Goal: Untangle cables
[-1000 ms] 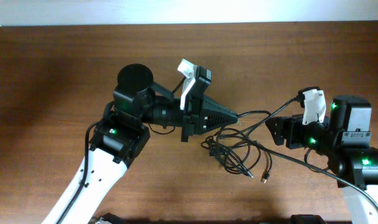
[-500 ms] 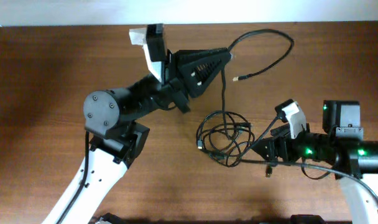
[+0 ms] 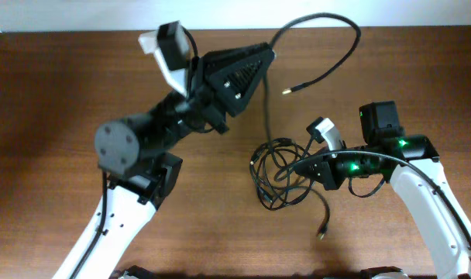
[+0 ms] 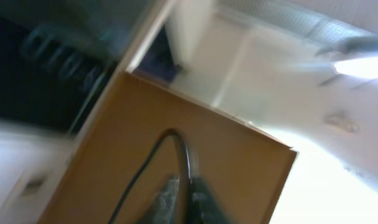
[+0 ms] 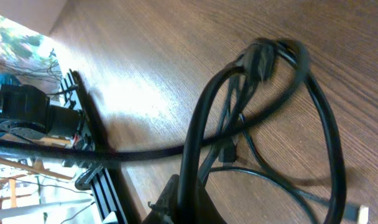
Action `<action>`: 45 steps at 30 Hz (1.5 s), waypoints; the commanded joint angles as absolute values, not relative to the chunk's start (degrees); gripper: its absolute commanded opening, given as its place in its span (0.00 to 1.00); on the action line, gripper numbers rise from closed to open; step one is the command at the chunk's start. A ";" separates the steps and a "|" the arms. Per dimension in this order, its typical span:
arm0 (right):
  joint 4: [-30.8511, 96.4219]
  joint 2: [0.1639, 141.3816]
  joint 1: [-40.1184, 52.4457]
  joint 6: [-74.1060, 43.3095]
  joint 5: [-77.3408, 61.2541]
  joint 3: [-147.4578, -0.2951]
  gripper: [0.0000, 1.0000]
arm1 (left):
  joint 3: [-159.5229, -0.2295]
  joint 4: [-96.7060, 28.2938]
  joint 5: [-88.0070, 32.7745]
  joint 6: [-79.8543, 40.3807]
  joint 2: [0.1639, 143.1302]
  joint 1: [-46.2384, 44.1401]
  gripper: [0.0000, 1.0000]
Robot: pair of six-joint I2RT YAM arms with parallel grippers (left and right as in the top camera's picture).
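Wood table (image 3: 49, 93) under both arms. The cables (image 3: 276, 172) lie as a looped knot right of centre. One long strand runs from the knot toward the far edge, up to my left gripper (image 3: 265, 60), then arcs right and drops to a free plug (image 3: 285, 92). Left jaws are opening on that strand. Right gripper (image 3: 305, 167) sits at the knot's right edge, jaws closed on a loop.

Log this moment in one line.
left tool: opening on loose cable | right tool: shut on cable bundle | bundle: tangled
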State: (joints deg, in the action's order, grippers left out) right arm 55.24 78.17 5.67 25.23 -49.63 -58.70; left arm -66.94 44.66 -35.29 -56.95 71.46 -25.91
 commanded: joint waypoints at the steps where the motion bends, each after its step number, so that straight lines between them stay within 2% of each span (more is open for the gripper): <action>1: 55.27 76.73 5.87 23.03 -51.70 -59.66 0.04 | -67.66 23.22 -34.87 -54.48 70.91 -22.76 0.34; 2: 55.24 75.22 5.87 21.54 -52.07 -61.36 0.04 | -67.66 6.94 -34.20 -47.16 70.94 -22.59 0.46; 3: 55.22 73.71 5.87 20.49 -52.03 -62.89 0.04 | -67.66 -3.20 -32.23 -41.82 70.94 -22.59 0.62; 4: 55.27 71.99 5.87 19.79 -52.05 -64.55 0.04 | -67.66 -14.57 -28.49 -37.80 70.94 -22.59 0.69; 9: 54.94 62.74 5.87 16.34 -52.10 -70.61 0.04 | -67.66 -30.57 -25.98 -22.33 70.94 -22.61 0.76; 12: 49.10 57.49 5.89 10.37 -52.10 -72.58 0.04 | -67.64 -36.73 -28.21 -14.13 70.94 -22.61 0.79; 15: 39.40 52.99 5.89 2.83 -52.05 -73.71 0.04 | -67.48 -40.60 -28.05 -13.10 70.94 -22.61 0.82; 20: 21.30 50.83 5.89 -10.96 -52.10 -73.95 0.04 | -67.48 -41.28 -28.23 -13.08 72.90 -23.16 0.82; 25: 2.98 50.83 5.87 -17.78 -49.87 -73.95 0.04 | -67.48 -41.43 -28.25 -12.08 78.54 -28.75 0.82; 31: -0.14 51.03 5.43 -18.92 -27.22 -74.26 0.04 | -67.48 -41.45 -28.23 -12.10 81.06 -30.98 0.93; 36: 0.71 53.47 -0.40 -21.58 -33.19 -76.09 0.04 | -67.48 -35.48 -35.11 -11.81 81.14 -31.14 0.99; 39: -2.44 53.52 -0.82 -24.99 -37.60 -76.12 0.04 | -67.48 -27.53 -35.97 -11.73 84.64 -32.29 0.99; 44: -2.79 53.49 -0.82 -26.06 -40.58 -76.12 0.04 | -67.48 -10.11 -45.89 -10.63 89.14 -34.52 1.00; 45: -2.76 53.49 -0.82 -26.89 -41.08 -76.12 0.04 | -67.48 -8.69 -45.65 -10.61 89.12 -34.50 0.61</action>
State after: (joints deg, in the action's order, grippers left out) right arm -2.22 53.95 -0.45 -25.58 -39.55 -74.74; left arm -66.96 -10.68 -42.76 -11.51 88.95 -34.44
